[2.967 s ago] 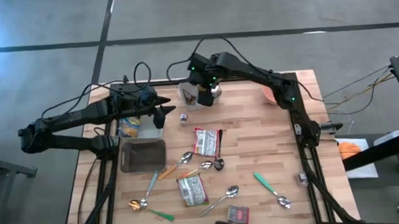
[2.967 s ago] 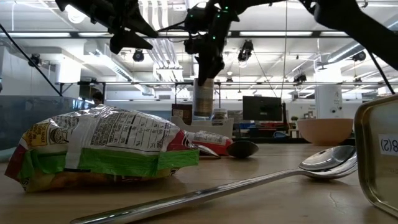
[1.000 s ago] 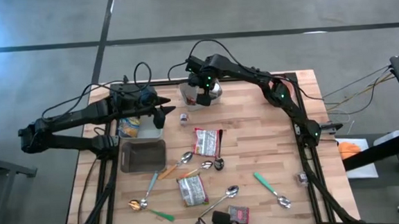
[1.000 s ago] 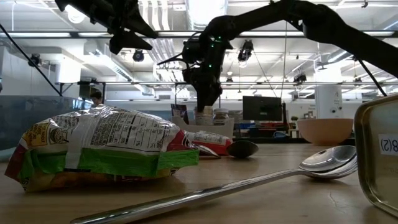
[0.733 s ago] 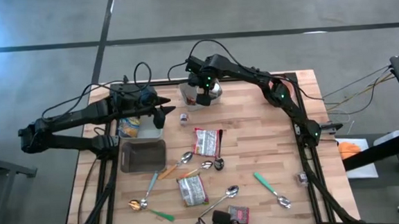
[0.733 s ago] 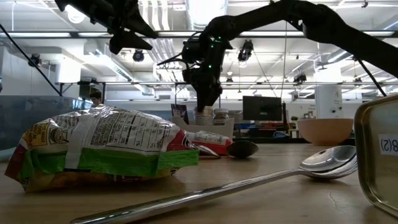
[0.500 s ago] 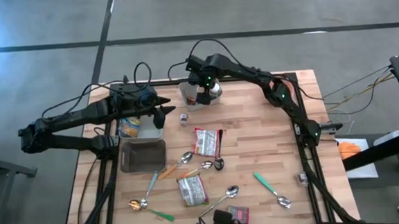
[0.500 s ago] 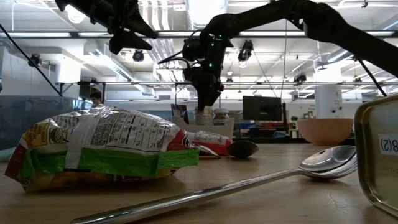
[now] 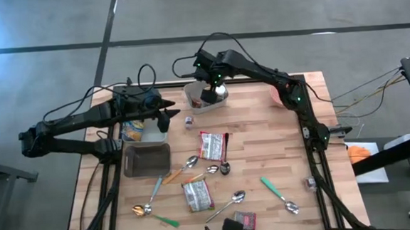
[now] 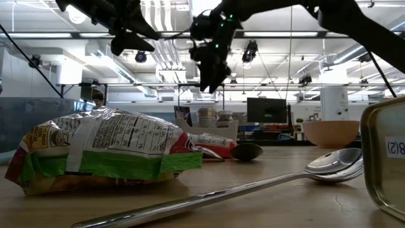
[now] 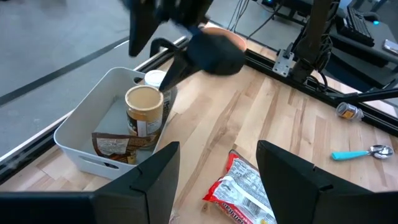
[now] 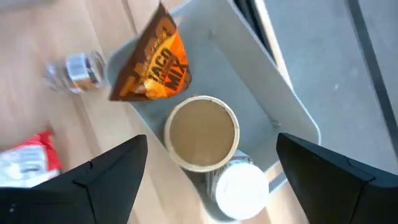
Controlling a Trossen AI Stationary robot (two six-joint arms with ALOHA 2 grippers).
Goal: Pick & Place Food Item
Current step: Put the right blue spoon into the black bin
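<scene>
1. I see the right arm reaching from its base at the table's right edge across to the far edge, its wrist bent down so the right gripper (image 9: 214,93) hangs above the white bin (image 9: 190,101). In the low view it sits high, clear of everything on the table.
2. Its fingers (image 12: 106,171) are spread wide and hold nothing; in the right wrist view they frame the bin's contents without touching them.
3. The tan-lidded jar (image 12: 202,132) stands upright inside the bin, directly under the right gripper and between its two fingers as seen from the wrist. A white-lidded container (image 12: 241,190) stands just beside it, and an orange taco mix packet (image 12: 155,59) leans in the same bin.
4. I have the left arm stretched in from the left side, its left gripper (image 9: 168,117) raised over the table's left portion, near the bin but apart from it.
5. Its fingers (image 11: 155,174) stand apart with nothing between them; the left wrist view looks toward the bin and a red snack pouch (image 11: 245,190) lying on the wood.
6. A small bottle (image 12: 78,68) lies on the table just outside the bin.
</scene>
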